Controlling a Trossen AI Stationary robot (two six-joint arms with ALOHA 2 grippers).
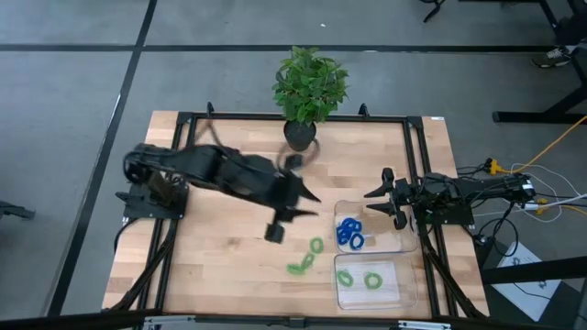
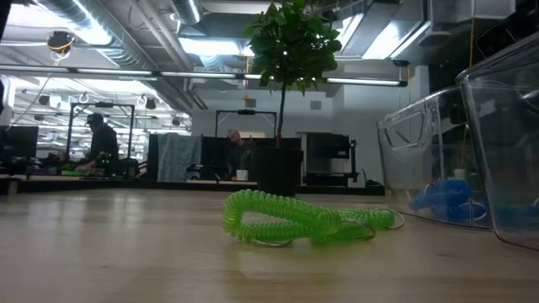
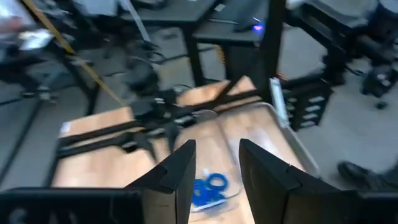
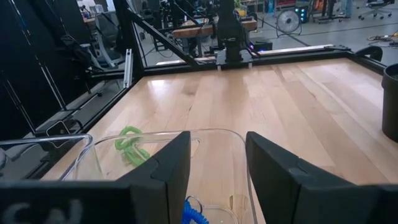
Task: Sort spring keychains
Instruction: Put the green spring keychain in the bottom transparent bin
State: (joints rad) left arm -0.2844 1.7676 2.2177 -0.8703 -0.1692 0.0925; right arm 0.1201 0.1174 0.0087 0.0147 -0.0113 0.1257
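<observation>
Your left gripper [image 1: 305, 204] hangs over the middle of the bench [image 1: 211, 266], arm reaching in from the left side. Its fingers [image 3: 180, 177] stand apart with nothing between them. In the left wrist view you look past them at the blue keychains [image 3: 208, 188] below and the other arm further off.

Your right gripper [image 1: 381, 201] waits at the right side of the bench, just at the edge of the upper clear tray [image 1: 394, 246]. Fingers [image 4: 165, 171] spread open, empty, with the tray rim showing between them.

Blue spring keychains [image 1: 349, 232] sit bunched inside the upper tray, left part of it. Two green keychains [image 1: 359, 279] lie in the lower clear tray [image 1: 402, 291], one near its left end, one more central, apart from each other.

Two more green keychains are loose on the bench left of the trays: one small loop [image 1: 316, 246] just below the left gripper, another stretched coil [image 1: 300, 266] a bit lower and to the left. In the low view a green coil [image 2: 290, 220] lies flat on the wood with a metal ring at its end, trays to its right.

Potted plant [image 1: 309, 87] stands at the far edge of the bench, centre. People show in the room beyond, blurred.
</observation>
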